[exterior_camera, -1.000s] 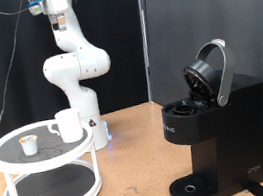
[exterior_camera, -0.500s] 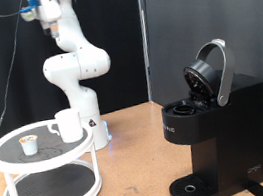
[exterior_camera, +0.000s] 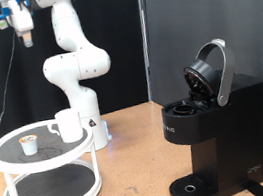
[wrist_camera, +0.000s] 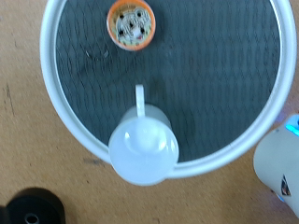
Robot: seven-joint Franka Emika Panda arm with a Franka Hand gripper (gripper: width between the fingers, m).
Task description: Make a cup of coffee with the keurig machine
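Observation:
The white mug (exterior_camera: 68,125) stands on the top tier of a white two-tier round stand (exterior_camera: 11,164), at the exterior view's left. The wrist view looks straight down on the mug (wrist_camera: 142,147), its handle pointing towards the stand's middle. The black Keurig machine (exterior_camera: 220,139) stands at the exterior view's right with its lid (exterior_camera: 211,72) raised. My gripper (exterior_camera: 24,35) hangs high above the stand, near the exterior view's top left, far from the mug. Nothing shows between its fingers. The fingers do not show in the wrist view.
A small pod (exterior_camera: 29,145) sits on the stand's top tier beside the mug; in the wrist view it (wrist_camera: 131,25) shows an orange rim. The arm's white base (exterior_camera: 97,132) stands just behind the stand. A black round part (wrist_camera: 33,207) shows at the wrist view's edge.
My gripper has swung towards the exterior view's left, from above the arm's column to over the stand. The mug, pod and machine have not moved.

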